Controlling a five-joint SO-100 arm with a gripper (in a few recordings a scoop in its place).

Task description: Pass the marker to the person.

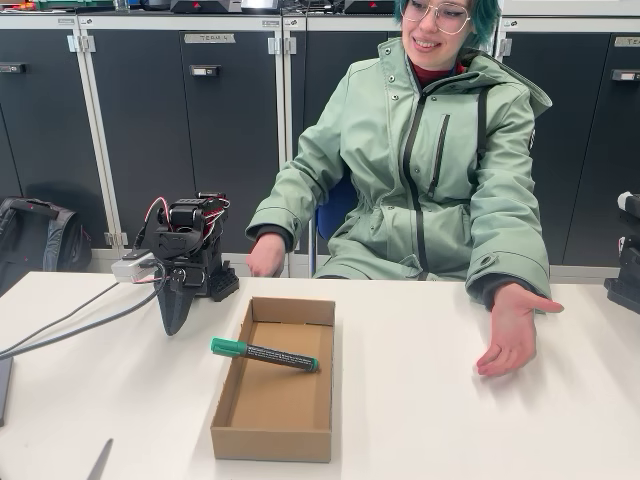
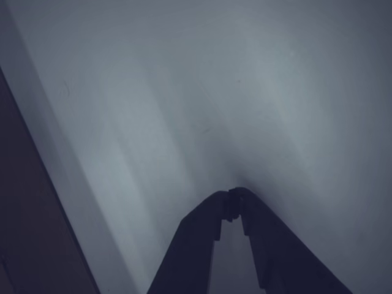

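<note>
Right of the pincer (image 1: 175, 322) on the white counter (image 1: 420, 400), marker (image 1: 264, 353) lying slanted across the cardboard box (image 1: 272, 440) rim, pincer tips pressed together, empty, pointing down, person (image 1: 430, 170) further right, open palm (image 1: 508, 335) resting up.

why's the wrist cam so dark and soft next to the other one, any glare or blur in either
Fixed view: bright, even room light, sharp; marker, box and person read clearly, with soft shadows on the table and no strong glare. Wrist view: dim, bluish and hazy, close to the tabletop; the hand is a dark silhouette with tips touching, and a shadow pools just ahead of it.
</note>
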